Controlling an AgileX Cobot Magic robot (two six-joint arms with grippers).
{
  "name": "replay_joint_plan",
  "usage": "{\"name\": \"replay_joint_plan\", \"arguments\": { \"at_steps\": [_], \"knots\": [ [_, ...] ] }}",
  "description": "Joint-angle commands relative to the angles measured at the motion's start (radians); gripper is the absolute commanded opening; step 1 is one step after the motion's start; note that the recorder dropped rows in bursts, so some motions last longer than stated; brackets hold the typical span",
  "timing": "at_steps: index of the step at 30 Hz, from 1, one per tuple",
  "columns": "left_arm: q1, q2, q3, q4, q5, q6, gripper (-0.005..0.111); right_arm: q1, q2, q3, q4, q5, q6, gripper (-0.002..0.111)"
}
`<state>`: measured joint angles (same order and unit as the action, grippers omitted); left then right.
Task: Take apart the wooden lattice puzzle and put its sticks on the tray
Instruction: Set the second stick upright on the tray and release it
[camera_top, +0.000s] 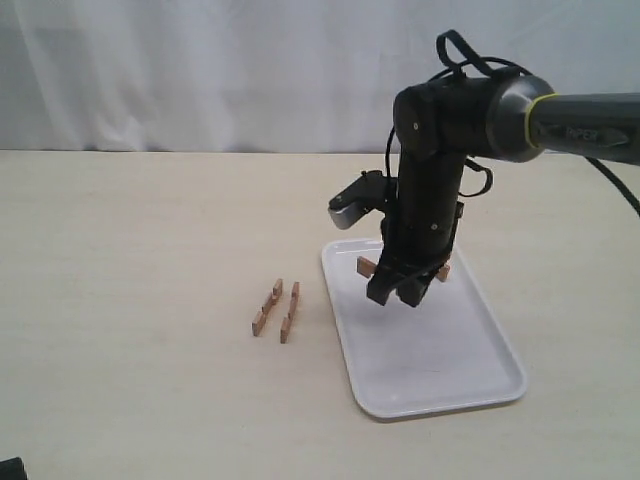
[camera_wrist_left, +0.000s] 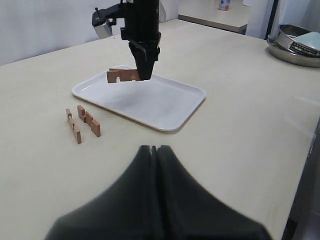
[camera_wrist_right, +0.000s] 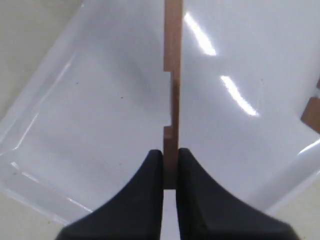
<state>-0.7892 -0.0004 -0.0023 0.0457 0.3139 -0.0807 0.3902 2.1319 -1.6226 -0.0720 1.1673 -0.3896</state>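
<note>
The wooden lattice puzzle shows only as separate sticks. My right gripper (camera_top: 397, 297) (camera_wrist_left: 145, 75) (camera_wrist_right: 170, 152) points down over the far left part of the white tray (camera_top: 440, 380) (camera_wrist_left: 170, 107) (camera_wrist_right: 100, 100). It is shut on one end of a notched stick (camera_top: 366, 267) (camera_wrist_left: 115, 76) (camera_wrist_right: 173, 75), held level just above the tray. Another stick (camera_top: 445, 272) (camera_wrist_right: 312, 112) lies on the tray beside it. Two sticks (camera_top: 270, 305) (camera_top: 290, 312) (camera_wrist_left: 87, 120) lie side by side on the table left of the tray. My left gripper (camera_wrist_left: 154, 148) is shut and empty, apart from them.
Stacked metal bowls (camera_wrist_left: 300, 45) stand at the far table edge in the left wrist view, well away from the tray. A white curtain (camera_top: 200, 70) hangs behind the table. A dark object (camera_top: 10, 468) sits at the front left corner.
</note>
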Motion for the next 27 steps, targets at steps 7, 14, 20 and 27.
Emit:
{"name": "replay_joint_plan", "arguments": {
  "at_steps": [7,14,20,27],
  "knots": [
    [-0.003,0.000,0.002,-0.004,-0.005,-0.003,0.000,-0.012,-0.005,0.130,-0.207,-0.301,0.242,0.004],
    [-0.003,0.000,0.002,-0.004,-0.005,-0.003,0.000,-0.066,-0.005,0.130,-0.126,-0.308,0.278,0.004],
    [-0.003,0.000,0.002,-0.004,-0.005,-0.003,0.000,-0.090,-0.005,0.130,-0.092,-0.309,0.278,0.004],
    [-0.003,0.000,0.002,-0.004,-0.005,-0.003,0.000,-0.088,-0.005,0.130,-0.054,-0.309,0.270,0.004]
  ]
}}
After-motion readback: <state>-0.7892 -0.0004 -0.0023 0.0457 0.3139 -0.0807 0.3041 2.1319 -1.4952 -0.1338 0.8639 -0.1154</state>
